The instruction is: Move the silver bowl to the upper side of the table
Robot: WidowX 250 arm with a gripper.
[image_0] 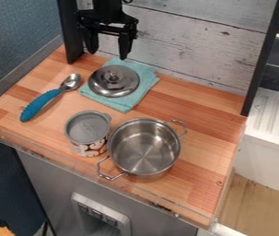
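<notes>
Camera view: we've got our gripper [109,47] spread and empty at far left, bowl [144,150] nearer and rightward, its long axis slanting near-left to far-right.

The silver bowl [145,148] is a round, shiny metal pot with straight sides and two wire loop handles. It stands upright, its open top facing up, and its bare inside bottom can be seen. It is just to the right of the patterned can [91,147]. One handle is near the can's lower part, the other points away from the can.
</notes>
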